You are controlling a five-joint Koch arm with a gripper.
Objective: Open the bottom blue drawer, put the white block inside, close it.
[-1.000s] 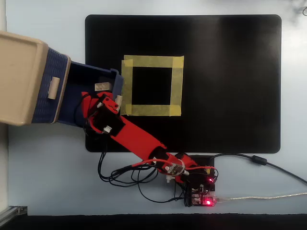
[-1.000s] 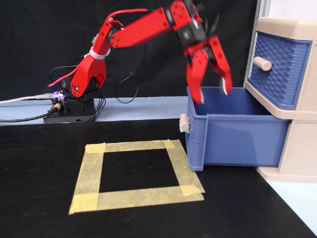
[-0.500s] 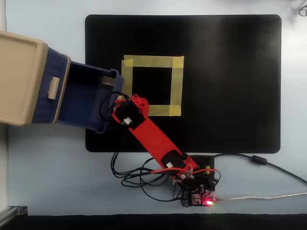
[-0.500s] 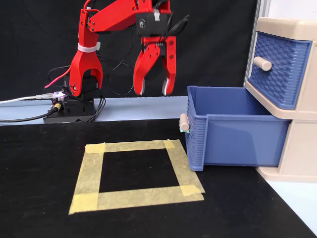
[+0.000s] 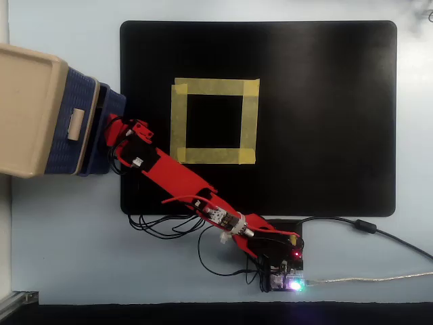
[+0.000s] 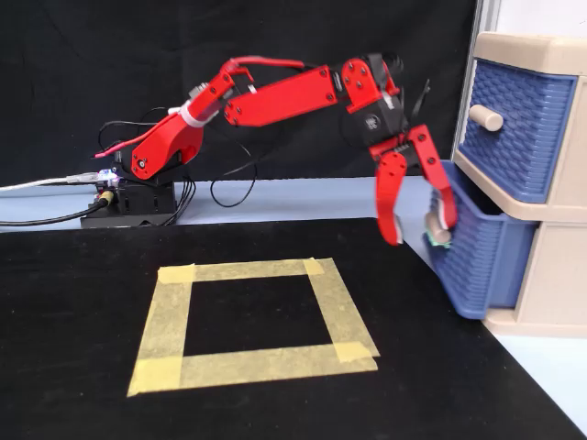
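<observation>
From overhead we are looking straight down; the fixed view is facing the arm's base low across the mat (image 6: 73, 367). Both are sharing the tape square (image 5: 214, 87).

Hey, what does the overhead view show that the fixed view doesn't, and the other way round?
Only the overhead view shows the whole black mat and the cable running off right. Only the fixed view shows the bottom drawer's weave front, tilted and not quite shut, and the gripper with its jaws spread at the drawer's handle. Both show the red arm, the yellow tape square and the upper drawer's handle. The white block appears in neither.
</observation>
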